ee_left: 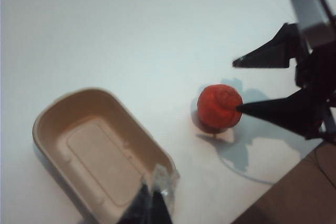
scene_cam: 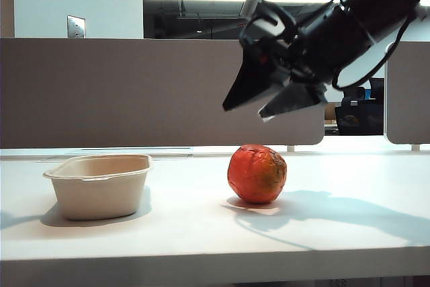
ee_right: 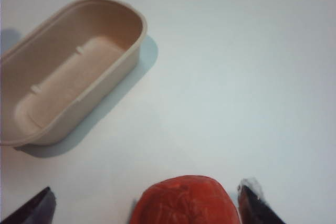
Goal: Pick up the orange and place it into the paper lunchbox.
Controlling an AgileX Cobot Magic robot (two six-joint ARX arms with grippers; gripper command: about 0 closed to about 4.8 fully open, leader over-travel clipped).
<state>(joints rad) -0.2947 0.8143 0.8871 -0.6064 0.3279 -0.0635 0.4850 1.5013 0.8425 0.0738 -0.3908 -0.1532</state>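
Exterior view: orange (scene_cam: pixel 257 173) is seen on counter (scene_cam: pixel 336 233), paper lunchbox (scene_cam: pixel 99 185) apart at its 9 o'clock. Right gripper (scene_cam: pixel 269 99) is held above the orange, jaws wide, nothing held. Left gripper (ee_left: pixel 152 203) is seen closed, empty, high at the top left.

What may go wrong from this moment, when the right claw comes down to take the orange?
1. The orange is round and sits loose on the table; if one finger of the open right claw touches first, it may roll away.
2. Its skin is wrinkled, so a grip off centre may slip.
3. The paper lunchbox looks light; a hard drop may push it. The left claw, shut, hangs high to its left and may obstruct.
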